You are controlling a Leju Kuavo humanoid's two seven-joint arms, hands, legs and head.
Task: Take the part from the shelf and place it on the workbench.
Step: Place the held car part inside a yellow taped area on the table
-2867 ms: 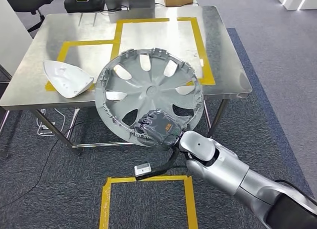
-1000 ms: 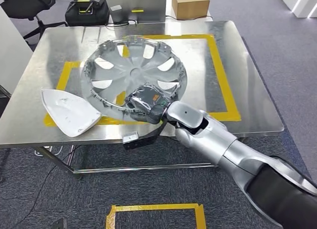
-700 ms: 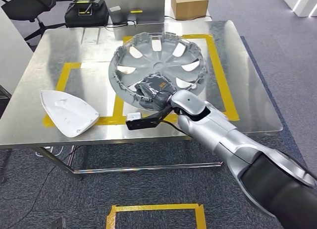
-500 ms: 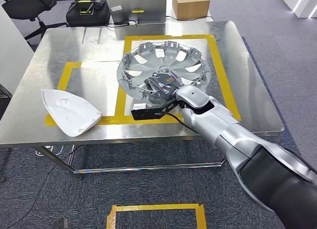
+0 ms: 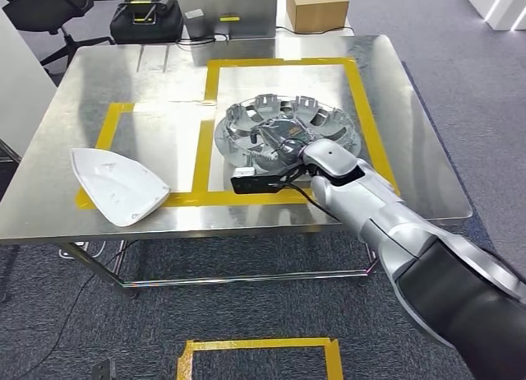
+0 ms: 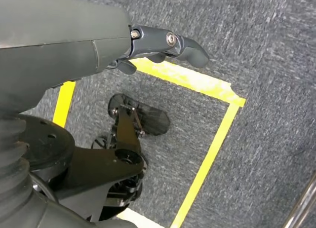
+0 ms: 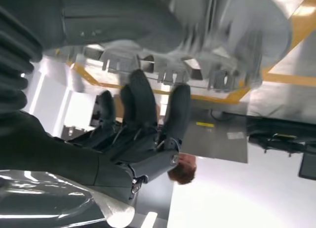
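Silver hubcap (image 5: 287,137) near-flat, hollow side up, right hand (image 5: 280,140) open at rim

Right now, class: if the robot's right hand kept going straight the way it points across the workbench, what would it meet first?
The right hand is already at the hubcap, so the hubcap leads. Beyond its far rim lies bare workbench, then the yellow tape outline; depth is hard to judge, so probably nothing solid soon.

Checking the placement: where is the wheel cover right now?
In the head view, the wheel cover lies low inside the right-hand yellow-taped rectangle on the steel workbench, right robot hand open at its near rim, well right of the white part.
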